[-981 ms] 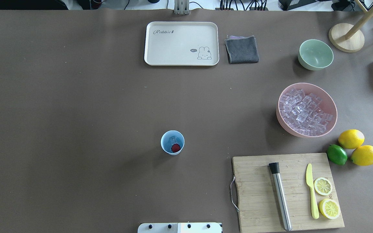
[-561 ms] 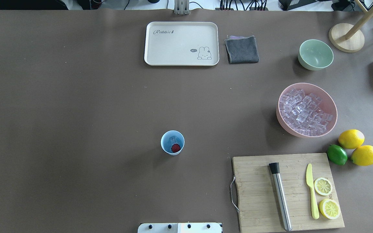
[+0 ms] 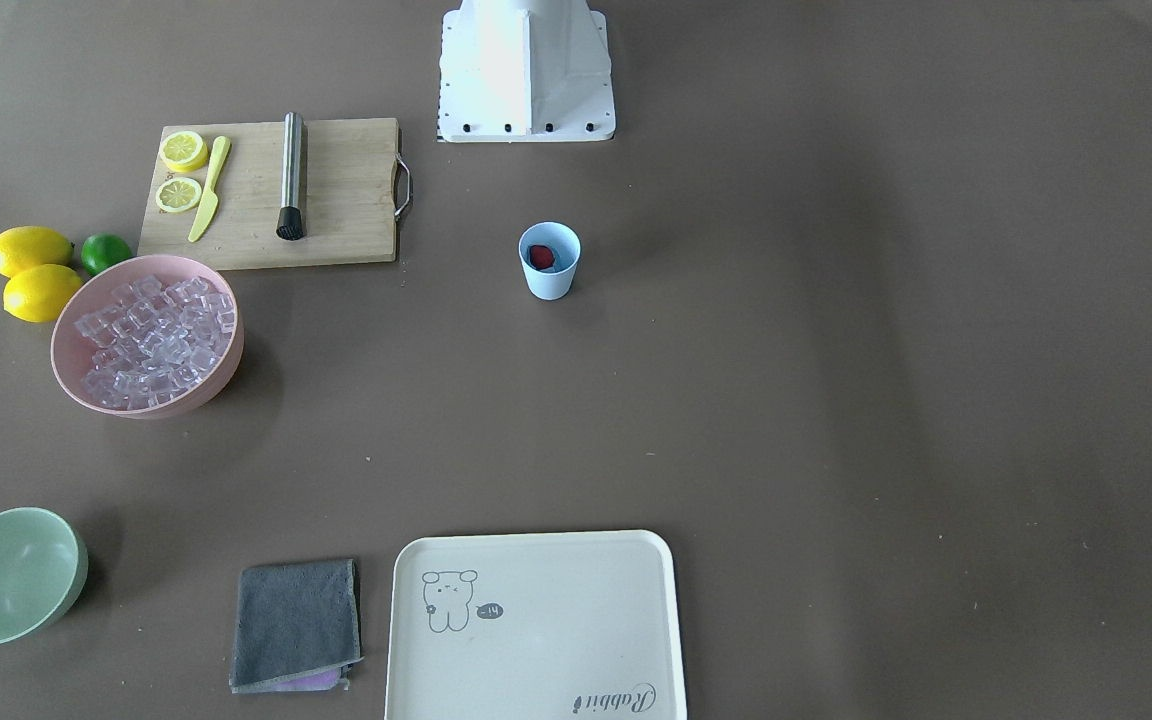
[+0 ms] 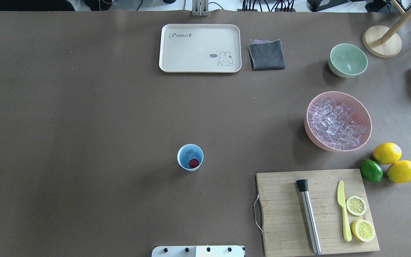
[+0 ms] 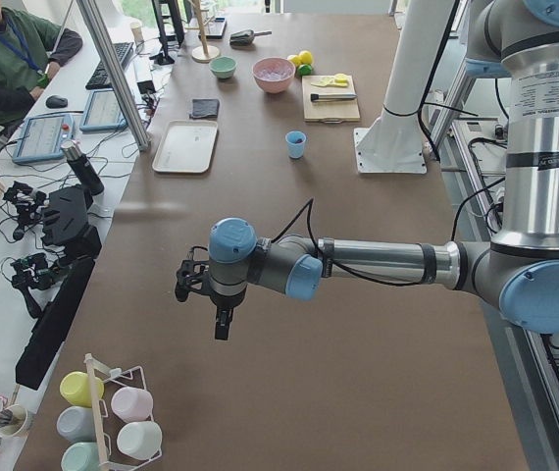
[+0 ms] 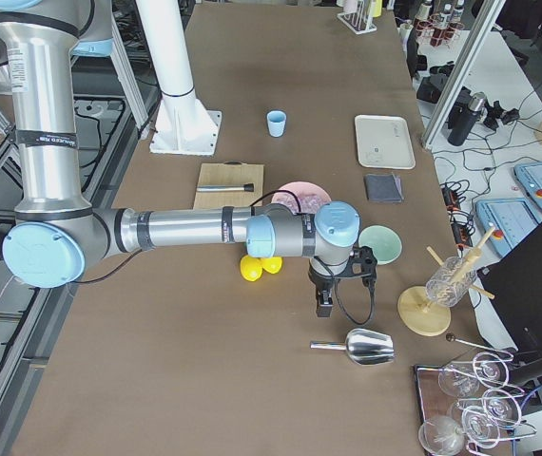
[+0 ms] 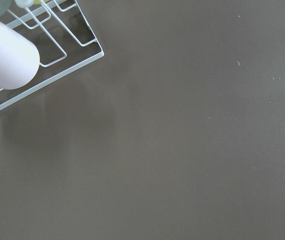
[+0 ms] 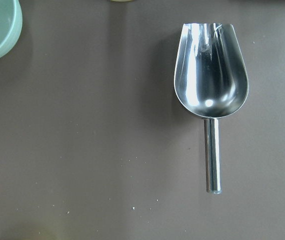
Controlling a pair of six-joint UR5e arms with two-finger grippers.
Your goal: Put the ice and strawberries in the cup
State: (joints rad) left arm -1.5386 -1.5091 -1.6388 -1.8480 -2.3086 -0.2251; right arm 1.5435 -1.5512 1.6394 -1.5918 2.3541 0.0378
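Your cup (image 4: 190,157) stands upright near the middle of the table. The strawberry (image 4: 193,163) is inside it, with what looks like one clear piece of ice (image 4: 190,154). I judge the task done, or nearly; more ice stays in the pink bowl (image 4: 366,117), well apart. The left gripper (image 5: 219,324) and the right gripper (image 6: 326,304) hang at the table's ends, the right one above a metal scoop (image 8: 211,75). Whether they are open or closed, I cannot tell.

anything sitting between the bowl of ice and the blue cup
Nothing visible: only bare table lies between the pink bowl of ice and the cup. The cutting board sits clear of that line.
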